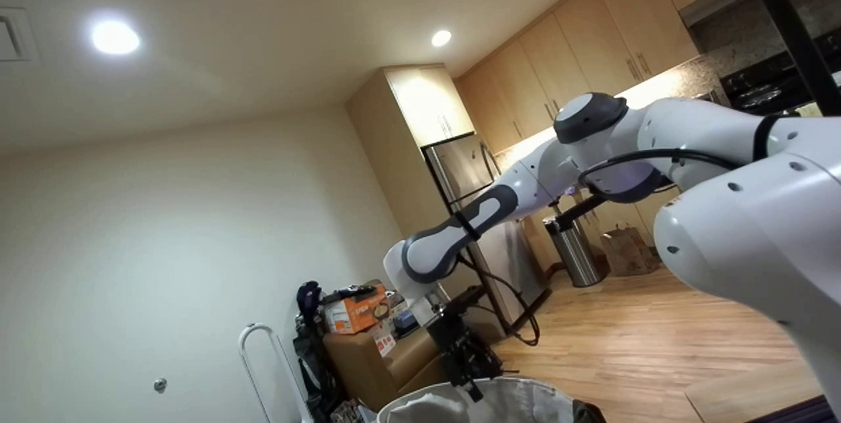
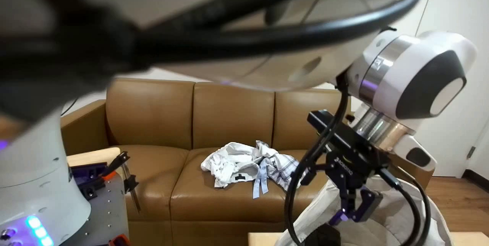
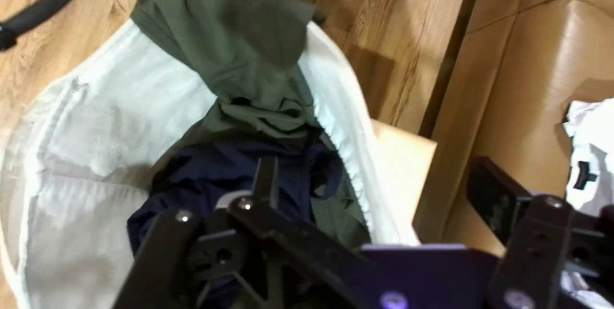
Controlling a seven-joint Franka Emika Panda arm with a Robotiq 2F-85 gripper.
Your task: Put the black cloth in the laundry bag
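The white laundry bag (image 3: 91, 131) stands open below my gripper; its pale inside also shows in both exterior views (image 1: 525, 400) (image 2: 370, 234). A dark olive cloth (image 3: 244, 26) hangs over the bag's rim and runs down inside it. A dark navy cloth (image 3: 220, 170) lies on it inside the bag. No clearly black cloth stands out; I cannot tell which dark cloth is meant. A dark cloth shows at the rim in both exterior views (image 1: 587, 412) (image 2: 323, 235). My gripper (image 3: 374, 172) is open and empty above the bag, fingers wide apart.
A brown sofa (image 2: 153, 177) stands beside the bag, with white clothes (image 2: 233, 162) and a plaid shirt (image 2: 282, 167) on it. A light wooden board (image 3: 403, 160) lies between bag and sofa. A black cable (image 2: 292, 185) loops beside the gripper.
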